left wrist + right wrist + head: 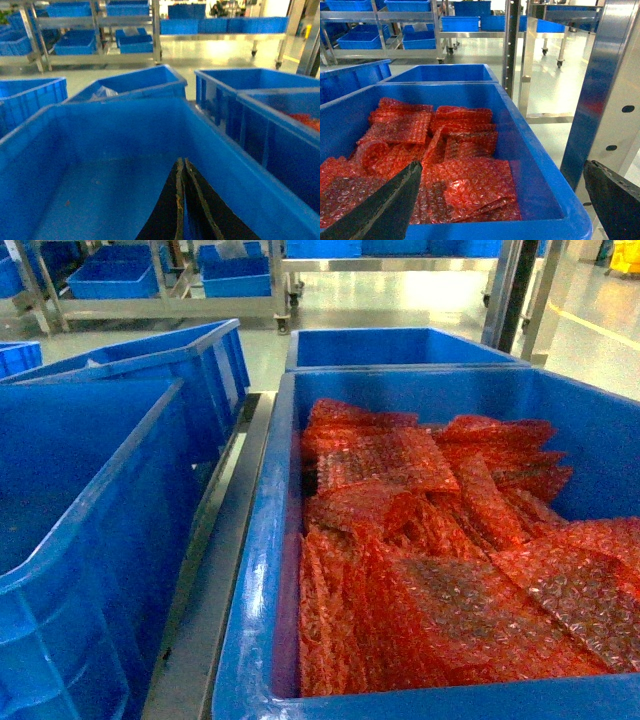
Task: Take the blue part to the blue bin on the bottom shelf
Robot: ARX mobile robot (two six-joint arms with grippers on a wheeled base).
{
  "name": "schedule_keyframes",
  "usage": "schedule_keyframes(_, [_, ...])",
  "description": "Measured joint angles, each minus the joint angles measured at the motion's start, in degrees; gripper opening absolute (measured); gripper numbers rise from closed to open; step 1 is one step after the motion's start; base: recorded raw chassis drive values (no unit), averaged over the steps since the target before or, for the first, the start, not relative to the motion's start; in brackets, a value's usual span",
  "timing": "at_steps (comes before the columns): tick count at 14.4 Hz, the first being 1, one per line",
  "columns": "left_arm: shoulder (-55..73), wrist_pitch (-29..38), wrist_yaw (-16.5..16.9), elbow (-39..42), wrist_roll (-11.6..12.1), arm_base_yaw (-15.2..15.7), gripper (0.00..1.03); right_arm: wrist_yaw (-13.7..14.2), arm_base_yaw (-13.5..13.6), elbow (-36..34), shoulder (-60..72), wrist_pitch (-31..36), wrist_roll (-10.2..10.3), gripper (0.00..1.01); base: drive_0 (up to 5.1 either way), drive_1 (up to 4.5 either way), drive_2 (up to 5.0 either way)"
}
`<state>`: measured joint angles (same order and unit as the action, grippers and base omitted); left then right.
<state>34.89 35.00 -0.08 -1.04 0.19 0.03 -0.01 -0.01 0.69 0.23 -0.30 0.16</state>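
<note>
The bin [420, 530] at the right is glossy blue, and the pouches [440, 560] filling it are translucent red-orange with a dimpled bubble pattern. The bin [80, 530] at the left is the same blue. The rail [215, 540] between them is grey steel. The right tool's fingers [380, 210] are matte black.

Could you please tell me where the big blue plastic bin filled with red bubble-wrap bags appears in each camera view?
Head: the big blue plastic bin fills the right half, its red bubble-wrap bags in plain sight.
Left wrist: only its far-left corner and left wall show at the right edge, with a sliver of red.
Right wrist: it spans the lower left and centre, bags inside.
Shared landmark: the empty blue bin directly behind it.
</note>
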Motion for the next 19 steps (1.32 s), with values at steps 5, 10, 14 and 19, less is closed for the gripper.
schedule_keyframes(5, [-12.7, -13.2, 0.0, 0.3, 0.0, 0.0, 0.02, 0.0, 0.0, 0.0, 0.0, 0.0, 0.0, 0.98, 0.0, 0.0, 0.0])
schedule_keyframes(10, [-21.6, -21.7, 0.0, 0.3, 0.0, 0.0, 0.02, 0.0, 0.0, 0.0, 0.0, 0.0, 0.0, 0.98, 0.0, 0.0, 0.0])
schedule_keyframes(14, [-27.0, -28.0, 0.0, 0.2, 0.0, 0.0, 0.02, 0.0, 0.0, 0.0, 0.0, 0.0, 0.0, 0.98, 0.0, 0.0, 0.0])
schedule_keyframes(19, [-34.3, -35.0, 0.0, 0.2, 0.0, 0.0, 0.02, 0.0, 0.0, 0.0, 0.0, 0.0, 0.0, 0.98, 0.0, 0.0, 0.0])
